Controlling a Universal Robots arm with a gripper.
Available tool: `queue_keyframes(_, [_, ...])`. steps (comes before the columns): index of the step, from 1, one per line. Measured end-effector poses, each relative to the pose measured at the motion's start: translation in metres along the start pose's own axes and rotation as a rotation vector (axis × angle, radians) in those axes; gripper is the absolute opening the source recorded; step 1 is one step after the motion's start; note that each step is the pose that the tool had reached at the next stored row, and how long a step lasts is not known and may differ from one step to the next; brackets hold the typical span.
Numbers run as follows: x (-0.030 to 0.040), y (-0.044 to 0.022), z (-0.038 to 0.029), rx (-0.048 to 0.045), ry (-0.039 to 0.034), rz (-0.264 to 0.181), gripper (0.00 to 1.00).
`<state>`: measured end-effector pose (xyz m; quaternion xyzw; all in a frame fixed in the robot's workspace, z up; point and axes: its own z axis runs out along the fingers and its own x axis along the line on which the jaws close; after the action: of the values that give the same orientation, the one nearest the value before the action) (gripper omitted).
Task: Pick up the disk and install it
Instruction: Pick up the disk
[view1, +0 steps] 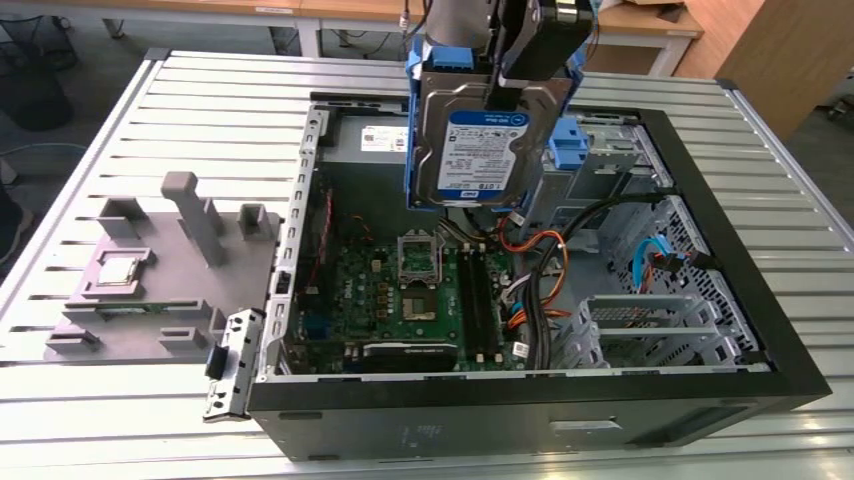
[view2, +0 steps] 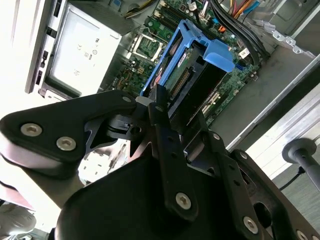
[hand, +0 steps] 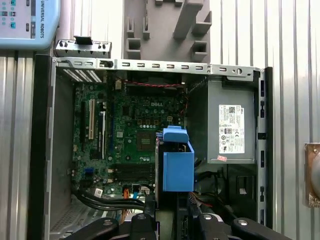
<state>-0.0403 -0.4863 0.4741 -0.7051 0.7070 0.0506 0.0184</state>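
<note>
The disk (view1: 478, 140), a silver-grey drive with a white-and-blue label in a blue plastic carrier, hangs upright in the air over the back half of the open computer case (view1: 534, 405). My gripper (view1: 514, 85) comes down from above and is shut on the disk's upper end, with a black finger lying across the label side. In both wrist views the disk (view2: 192, 75) (hand: 177, 162) sticks out from between the black fingers (view2: 159, 107) (hand: 145, 220), end-on, with the motherboard (hand: 135, 135) below it. The disk touches nothing in the case.
A grey power supply box with a white label (view1: 371, 140) (hand: 225, 125) sits in the case's back corner. Orange and black cables (view1: 547, 275) run beside a metal drive cage (view1: 654, 320). A grey fixture block (view1: 147, 270) stands on the slatted table at the exterior view's left.
</note>
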Motion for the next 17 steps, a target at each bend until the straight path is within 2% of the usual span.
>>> queue_keyframes(6, [0.0071,0.0,-0.0001,0.0,-0.0015,0.0,0.35])
queue_keyframes(9, [0.0081,0.0001,-0.0001,0.0,-0.0016,0.0,0.35])
queue_keyframes(11, [0.0156,0.0,-0.0007,0.0,-0.0041,0.0,0.35])
queue_keyframes(17, [0.0179,-0.0001,-0.0009,-0.0001,-0.0041,0.0,0.35])
